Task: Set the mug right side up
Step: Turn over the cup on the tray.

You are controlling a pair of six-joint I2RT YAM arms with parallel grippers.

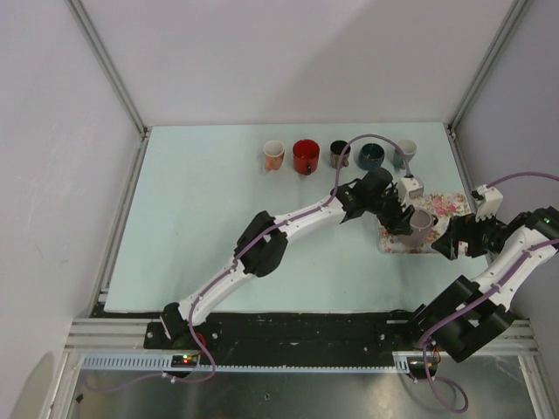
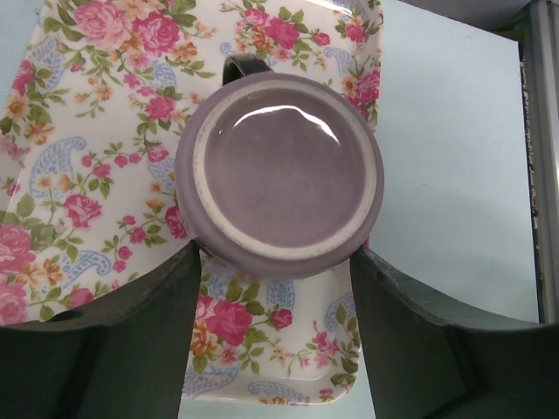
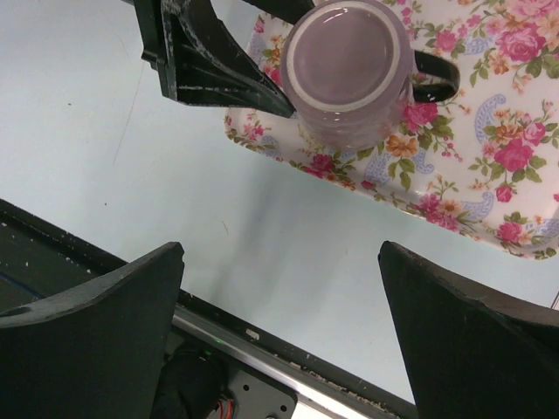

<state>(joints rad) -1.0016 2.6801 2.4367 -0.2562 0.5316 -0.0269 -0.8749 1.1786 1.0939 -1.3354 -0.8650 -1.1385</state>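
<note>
We see the upside-down mug (image 2: pixel 279 166), axis vertical, right between the fingers of our left claw (image 2: pixel 275 251), which pinches its sides, while our right claw (image 3: pixel 281 253) hangs spread, farther off.

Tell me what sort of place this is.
Probably a lab robot cell: plain white walls on an aluminium frame, two arms bolted to a rail, and a row of mugs staged on the table.

Rose-patterned rectangular tray (image 1: pixel 450 206) on a pale green bench (image 1: pixel 201 218).
Beyond the tray, upright in a row, farthest from it to nearest: peach mug (image 1: pixel 274 154), glossy red mug (image 1: pixel 306 156), dark brown mug (image 1: pixel 340 154), dark teal mug (image 1: pixel 371 156), grey mug (image 1: pixel 404 153).
</note>
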